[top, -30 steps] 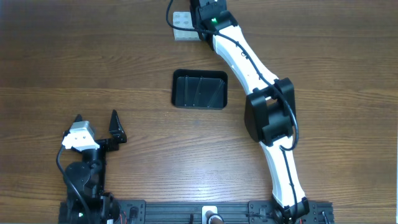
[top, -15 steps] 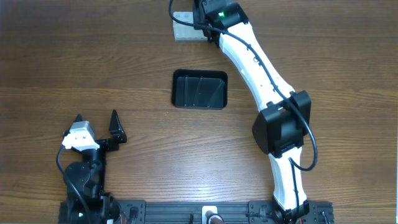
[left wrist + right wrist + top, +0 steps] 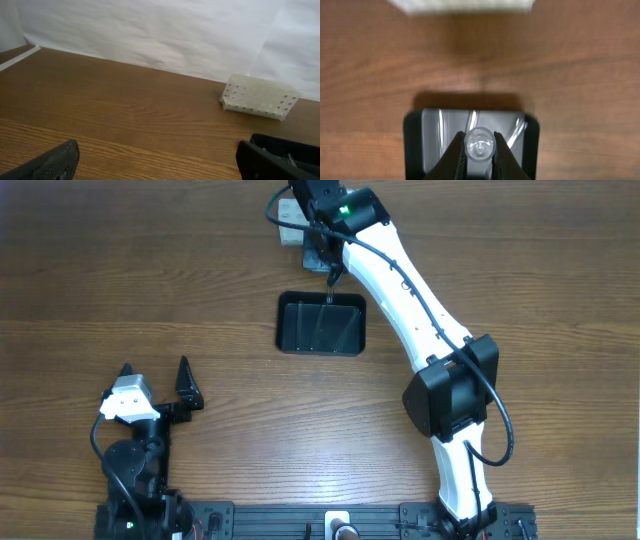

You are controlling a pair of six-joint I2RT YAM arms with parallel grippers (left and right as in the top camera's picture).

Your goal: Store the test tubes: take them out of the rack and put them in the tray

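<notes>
A white perforated rack [image 3: 291,225] [image 3: 258,96] [image 3: 465,4] stands at the table's far side. Just in front of it lies the black tray [image 3: 281,328] [image 3: 411,146], with a few clear test tubes [image 3: 318,326] [image 3: 472,121] lying inside. My right gripper [image 3: 327,262] [image 3: 479,150] is shut on a clear test tube [image 3: 330,290] [image 3: 479,144], which hangs upright over the tray's far half. My left gripper [image 3: 155,370] stands open near its base at the left, far from the tray, two dark fingers [image 3: 55,160] visible.
Bare wooden table [image 3: 120,270] surrounds the rack and tray. The right arm's white links [image 3: 400,280] stretch diagonally past the tray's right side. A pale wall [image 3: 150,30] rises behind the table's far edge.
My right gripper has come away from the rack toward the tray, carrying a test tube that now hangs over the tray. The left arm has not moved.
</notes>
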